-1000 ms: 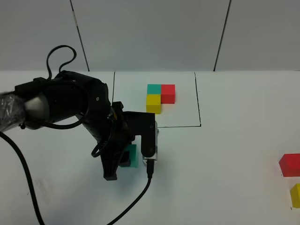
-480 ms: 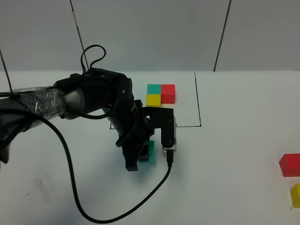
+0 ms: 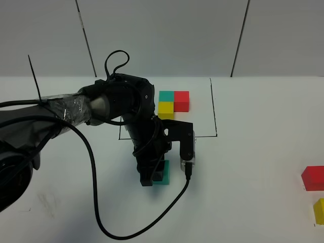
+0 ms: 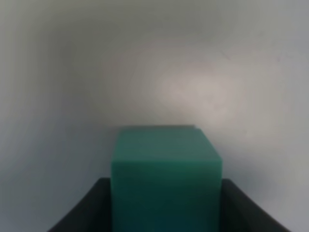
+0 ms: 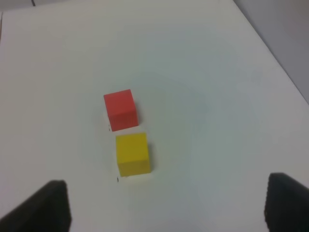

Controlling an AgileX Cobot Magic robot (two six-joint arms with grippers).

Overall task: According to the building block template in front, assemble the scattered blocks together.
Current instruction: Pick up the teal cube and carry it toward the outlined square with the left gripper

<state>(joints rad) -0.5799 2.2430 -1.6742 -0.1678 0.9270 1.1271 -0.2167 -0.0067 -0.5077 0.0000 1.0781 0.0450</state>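
Observation:
The building block template [image 3: 172, 103], a teal, red and yellow trio, lies at the back inside a thin black outline [image 3: 214, 116]. My left gripper [image 3: 154, 175] is shut on the teal cube [image 3: 165, 175], low over the table in front of the outline. In the left wrist view the teal cube [image 4: 166, 174] fills the space between the dark fingers [image 4: 84, 212]. Far right lie the scattered red cube [image 3: 313, 178] and yellow cube [image 3: 319, 210]. In the right wrist view my right gripper [image 5: 169, 208] stands open above the red cube [image 5: 119, 108] and yellow cube [image 5: 132, 153], apart from them.
A black cable [image 3: 101, 202] loops from the left arm across the white table's front. White wall panels stand behind the table. The right arm is outside the exterior view.
My left arm has carried the teal cube to the right and slightly toward the front. The red and yellow cubes have not moved.

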